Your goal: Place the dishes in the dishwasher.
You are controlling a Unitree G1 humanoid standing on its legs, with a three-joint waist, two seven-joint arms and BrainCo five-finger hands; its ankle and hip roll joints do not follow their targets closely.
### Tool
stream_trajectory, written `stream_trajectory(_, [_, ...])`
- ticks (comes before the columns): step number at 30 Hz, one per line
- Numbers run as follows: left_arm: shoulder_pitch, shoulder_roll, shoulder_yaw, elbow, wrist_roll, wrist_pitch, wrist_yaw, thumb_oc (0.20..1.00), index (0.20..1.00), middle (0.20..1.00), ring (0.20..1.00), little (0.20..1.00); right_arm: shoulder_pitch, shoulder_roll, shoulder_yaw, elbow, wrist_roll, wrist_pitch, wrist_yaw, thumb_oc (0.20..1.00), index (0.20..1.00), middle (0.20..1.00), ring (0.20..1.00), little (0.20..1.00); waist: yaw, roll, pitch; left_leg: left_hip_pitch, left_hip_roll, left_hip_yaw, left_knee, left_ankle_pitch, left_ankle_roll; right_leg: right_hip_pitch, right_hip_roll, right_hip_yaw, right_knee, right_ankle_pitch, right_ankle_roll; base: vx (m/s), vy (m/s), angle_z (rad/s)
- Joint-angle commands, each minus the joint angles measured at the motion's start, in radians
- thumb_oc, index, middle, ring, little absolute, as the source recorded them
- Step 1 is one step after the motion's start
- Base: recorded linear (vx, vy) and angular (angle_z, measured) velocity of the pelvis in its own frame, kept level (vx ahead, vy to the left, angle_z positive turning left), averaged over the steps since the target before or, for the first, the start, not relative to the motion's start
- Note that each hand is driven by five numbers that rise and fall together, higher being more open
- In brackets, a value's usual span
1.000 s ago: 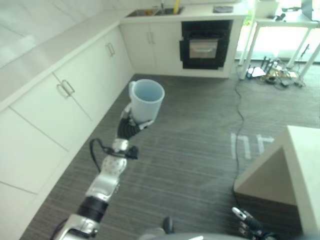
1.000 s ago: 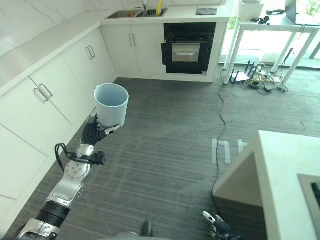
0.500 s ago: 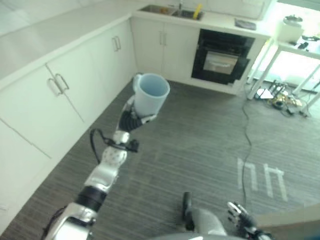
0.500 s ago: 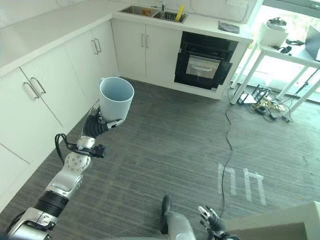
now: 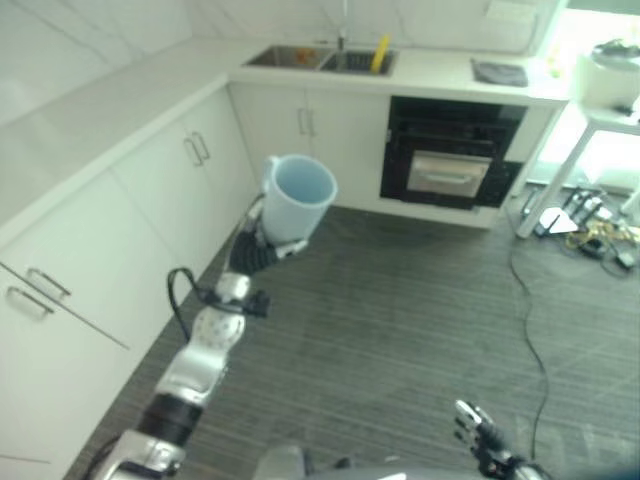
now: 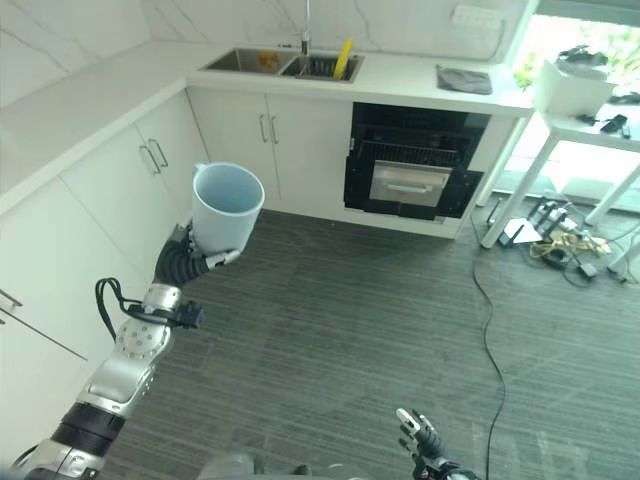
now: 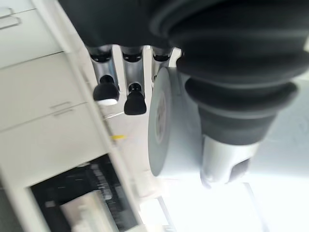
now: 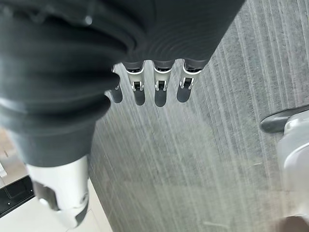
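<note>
A light blue mug [image 6: 227,205] is held upright, mouth up, over the dark striped floor. My left hand [image 6: 185,262] is shut on its lower part from beneath. In the left wrist view the mug's pale wall [image 7: 169,130] lies against the thumb, with the fingers [image 7: 107,89] curled beside it. A black-fronted built-in appliance [image 6: 415,165] sits open under the counter ahead. My right hand [image 6: 420,437] hangs low near the floor; its fingers [image 8: 159,89] are relaxed and hold nothing.
White cabinets [image 6: 80,200] run along the left, close to the raised arm. The counter carries a sink [image 6: 280,65] with a yellow item [image 6: 343,58] and a grey cloth [image 6: 463,80]. At the right stands a white table [image 6: 585,110] over a heap of cables [image 6: 560,250].
The whole picture has swung toward the counter and appliance, and the white island at the right has left view. The mug stays in my left hand, held the same way.
</note>
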Motion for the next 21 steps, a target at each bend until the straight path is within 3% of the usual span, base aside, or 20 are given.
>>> stream_trajectory(1, [-0.06,0.005,0.002,-0.085,-0.049,-0.081,-0.002,0.2,0.2,0.2,0.2,0.2,-0.023,-0.033,0.037,0.021,0.002,-0.042,0.025,1.0,1.0,1.0,1.0,1.0,0.007,0.06,-0.012,0.343,-0.016,-0.068,-0.753,0.089,-0.014,0.078,-0.055,0.077,-0.057,0.074,0.159,0.5,0.193,-1.14])
stream_trajectory(2, [-0.044,0.007,0.01,-0.102,-0.048,-0.079,-0.004,0.2,0.2,0.2,0.2,0.2,-0.037,-0.031,0.047,0.046,0.002,-0.048,0.03,1.0,1.0,1.0,1.0,1.0,0.043,0.063,-0.013,0.32,-0.034,-0.153,-0.91,0.136,-0.025,0.116,-0.049,0.132,-0.086,0.076,0.169,0.41,0.151,-1.03])
stream_trajectory(4, [-0.03,0.003,0.029,-0.123,-0.05,-0.076,-0.029,0.2,0.2,0.2,0.2,0.2,-0.046,-0.027,0.045,0.065,0.002,-0.056,0.029,1.0,1.0,1.0,1.0,1.0,0.07,0.064,-0.014,0.289,-0.05,-0.185,-0.975,0.176,-0.043,0.154,-0.054,0.165,-0.116,0.081,0.182,0.38,0.161,-1.21])
stream_trajectory(7, [-0.034,-0.005,0.027,-0.094,-0.04,-0.094,-0.031,0.2,0.2,0.2,0.2,0.2,-0.046,-0.022,0.051,0.057,-0.003,-0.045,0.008,1.0,1.0,1.0,1.0,1.0,0.068,0.064,-0.037,0.337,-0.061,-0.155,-1.009,0.145,-0.024,0.173,-0.084,0.15,-0.119,0.061,0.209,0.36,0.228,-1.12])
stream_trajectory(8, [-0.042,-0.004,0.014,-0.072,-0.03,-0.107,-0.02,0.2,0.2,0.2,0.2,0.2,-0.035,-0.018,0.057,0.048,-0.001,-0.035,0.003,1.0,1.0,1.0,1.0,1.0,0.059,0.065,-0.042,0.381,-0.071,-0.165,-1.02,0.121,-0.003,0.164,-0.096,0.135,-0.093,0.054,0.216,0.38,0.238,-1.24])
stream_trajectory(12, [-0.097,-0.005,-0.02,-0.024,-0.031,-0.106,-0.038,0.2,0.2,0.2,0.2,0.2,0.011,0.012,0.058,0.022,-0.016,-0.035,-0.033,1.0,1.0,1.0,1.0,1.0,0.021,0.072,-0.067,0.479,-0.09,-0.152,-1.05,0.083,0.046,0.099,-0.124,0.077,0.047,0.095,0.24,0.35,0.232,-0.85])
stream_trajectory(15, [-0.139,-0.01,-0.055,0.011,-0.027,-0.104,-0.024,0.2,0.2,0.2,0.2,0.2,0.031,0.031,0.065,0.003,-0.028,-0.046,-0.055,1.0,1.0,1.0,1.0,1.0,-0.005,0.07,-0.072,0.509,-0.103,-0.137,-1.048,0.05,0.073,0.037,-0.131,0.062,0.218,0.165,0.273,0.21,0.186,0.24])
stream_trajectory(16, [-0.154,-0.013,-0.066,0.026,-0.025,-0.1,-0.016,0.2,0.2,0.2,0.2,0.2,0.04,0.038,0.065,0.001,-0.044,-0.05,-0.063,1.0,1.0,1.0,1.0,1.0,-0.016,0.068,-0.064,0.538,-0.107,-0.121,-1.05,0.029,0.084,-0.001,-0.136,0.027,0.339,0.19,0.291,0.2,0.183,0.42])
stream_trajectory(18, [-0.154,-0.013,-0.07,0.034,-0.02,-0.098,0.002,0.2,0.2,0.2,0.2,0.2,0.038,0.045,0.068,0.012,-0.071,-0.057,-0.063,1.0,1.0,1.0,1.0,1.0,-0.014,0.076,-0.054,0.58,-0.098,-0.096,-1.063,0.013,0.091,-0.078,-0.173,-0.043,0.421,0.212,0.303,0.16,0.133,0.29])
stream_trajectory(21, [-0.146,-0.011,-0.064,0.016,-0.014,-0.091,0.017,0.2,0.2,0.2,0.2,0.2,0.031,0.036,0.065,0.011,-0.077,-0.055,-0.064,1.0,1.0,1.0,1.0,1.0,-0.017,0.076,-0.038,0.622,-0.09,-0.082,-1.073,-0.009,0.086,-0.121,-0.214,-0.084,0.301,0.2,0.292,0.13,-0.034,-0.36])
